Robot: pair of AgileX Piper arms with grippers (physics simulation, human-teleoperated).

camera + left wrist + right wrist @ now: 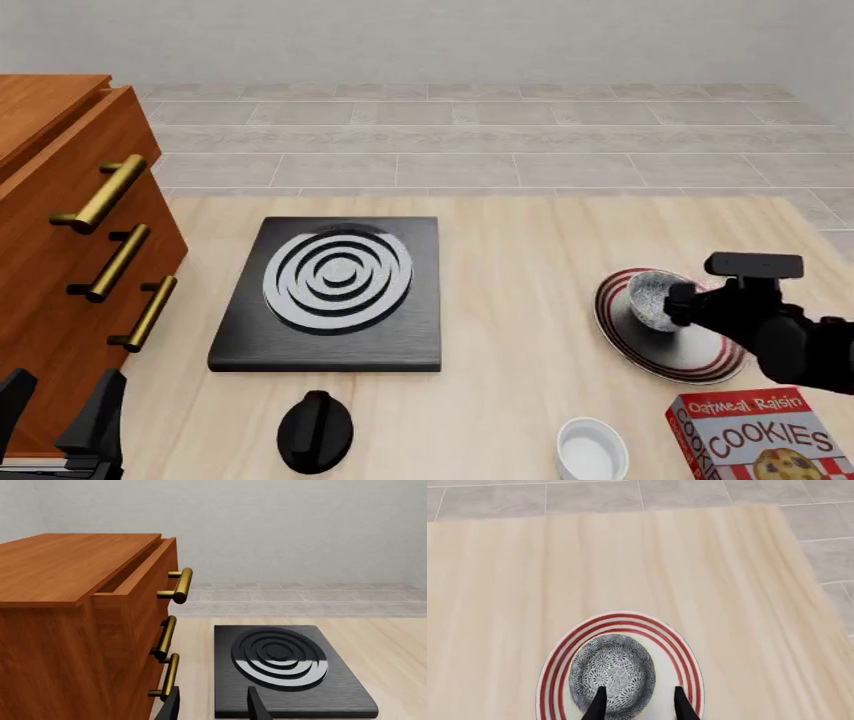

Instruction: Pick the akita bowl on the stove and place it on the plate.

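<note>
The akita bowl (612, 670), speckled grey-white inside, sits on the red-striped plate (684, 655), toward its far-left part in the front view, bowl (649, 297) on plate (687, 358). My right gripper (638, 689) is open just above it. One finger is over the bowl's inside, the other is outside the rim above the plate, and neither presses the wall. The stove (334, 295) lies left of centre with nothing on its burner rings (280, 657). My left gripper (213, 700) is open and holds nothing, low near the stove's front edge, beside the cabinet (60, 415).
A wooden cabinet (54, 250) with brass handles (177, 585) stands at the left, its top drawer slightly open. A round black knob (315, 430), a plain white bowl (591, 450) and a cookies box (761, 440) line the front of the table.
</note>
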